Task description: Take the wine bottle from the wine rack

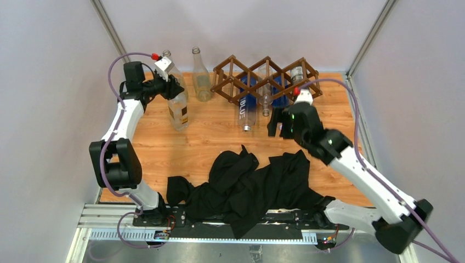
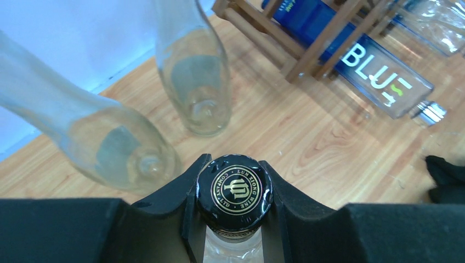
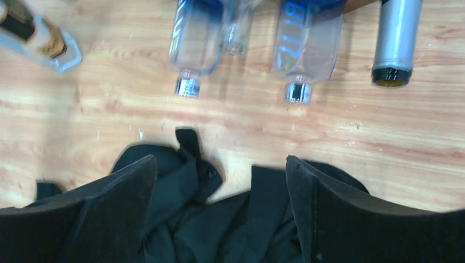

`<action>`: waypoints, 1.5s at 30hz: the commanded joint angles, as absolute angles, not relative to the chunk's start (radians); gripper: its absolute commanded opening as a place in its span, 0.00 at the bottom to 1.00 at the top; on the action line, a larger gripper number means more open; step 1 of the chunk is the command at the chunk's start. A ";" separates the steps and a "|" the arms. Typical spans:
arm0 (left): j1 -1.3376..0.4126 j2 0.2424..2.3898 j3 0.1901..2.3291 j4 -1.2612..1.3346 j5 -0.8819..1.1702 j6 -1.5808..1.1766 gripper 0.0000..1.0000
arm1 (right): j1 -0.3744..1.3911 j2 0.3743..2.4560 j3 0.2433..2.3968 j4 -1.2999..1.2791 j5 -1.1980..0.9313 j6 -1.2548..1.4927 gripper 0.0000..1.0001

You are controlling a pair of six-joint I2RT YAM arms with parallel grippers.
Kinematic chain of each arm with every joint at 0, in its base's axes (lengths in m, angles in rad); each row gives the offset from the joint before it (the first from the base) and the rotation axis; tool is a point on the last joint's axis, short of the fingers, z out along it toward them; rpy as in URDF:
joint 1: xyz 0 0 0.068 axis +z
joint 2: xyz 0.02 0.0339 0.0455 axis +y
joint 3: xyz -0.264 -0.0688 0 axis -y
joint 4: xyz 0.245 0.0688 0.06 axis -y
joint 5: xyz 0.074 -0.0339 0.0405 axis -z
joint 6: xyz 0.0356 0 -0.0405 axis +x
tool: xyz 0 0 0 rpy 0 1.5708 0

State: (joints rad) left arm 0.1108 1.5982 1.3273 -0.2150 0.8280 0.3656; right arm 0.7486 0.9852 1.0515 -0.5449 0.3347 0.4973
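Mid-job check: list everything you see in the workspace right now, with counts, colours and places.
Dark brown wooden lattice wine rack: one, back centre.
Blue-tinted bottles marked BLUE: two, lying in rack, necks toward arms.
Clear glass bottle: one, between them.
Silver-necked bottle: one, rack's right end.
Empty clear glass bottles: two, standing back left.
Black-capped clear bottle with gold label: one, left of rack.
Crumpled black cloth: one, near edge.
Left gripper: shut on black-capped bottle.
Right gripper: open, over cloth.

Noted a black cloth crumpled across the near part of the wooden worktop. Saw an empty clear bottle upright toward the back left, a second clear bottle near it.
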 commanded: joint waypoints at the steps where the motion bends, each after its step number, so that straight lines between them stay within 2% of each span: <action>1: 0.148 1.623 1.345 -0.041 0.854 0.356 0.00 | 0.549 1.150 1.171 -0.560 0.078 0.510 0.87; 6: 0.166 1.633 1.322 -0.004 0.850 0.347 0.01 | 0.477 1.371 1.340 -0.556 -0.028 0.492 0.76; 9: 0.166 1.623 1.316 -0.005 0.847 0.344 0.15 | 0.451 1.481 1.401 -0.548 -0.064 0.487 0.76; 13: 0.166 1.619 1.326 -0.007 0.814 0.318 0.38 | 0.430 1.598 1.430 -0.524 -0.047 0.473 0.77; 19: 0.166 1.600 1.314 -0.024 0.789 0.353 0.55 | 0.401 1.659 1.429 -0.473 -0.065 0.467 0.80; 24: 0.166 1.597 1.335 -0.070 0.760 0.355 0.90 | 0.392 1.687 1.427 -0.445 -0.073 0.471 0.78; 26: 0.166 1.589 1.349 -0.102 0.751 0.355 0.95 | 0.391 1.695 1.427 -0.435 -0.083 0.475 0.75; 28: 0.165 1.574 1.370 -0.156 0.738 0.361 0.99 | 0.391 1.698 1.423 -0.427 -0.086 0.479 0.69; 29: 0.166 1.554 1.408 -0.255 0.705 0.371 1.00 | 0.391 1.695 1.406 -0.406 -0.093 0.483 0.63; 36: 0.166 1.437 1.458 -0.519 0.636 0.412 1.00 | 0.391 1.656 1.328 -0.341 -0.116 0.494 0.44; 39: 0.166 1.413 1.506 -0.652 0.619 0.435 1.00 | 0.391 1.630 1.295 -0.312 -0.129 0.503 0.27; 40: 0.166 1.412 1.526 -0.694 0.610 0.435 1.00 | 0.392 1.620 1.283 -0.302 -0.134 0.505 0.18; 41: 0.166 1.413 1.543 -0.731 0.598 0.436 1.00 | 0.391 1.609 1.269 -0.293 -0.139 0.511 0.05; 42: 0.167 1.413 1.558 -0.763 0.589 0.438 1.00 | 0.391 1.600 1.255 -0.284 -0.146 0.514 0.01; 45: 0.166 1.407 1.576 -0.829 0.562 0.451 1.00 | 0.391 1.567 1.215 -0.275 -0.170 0.526 0.00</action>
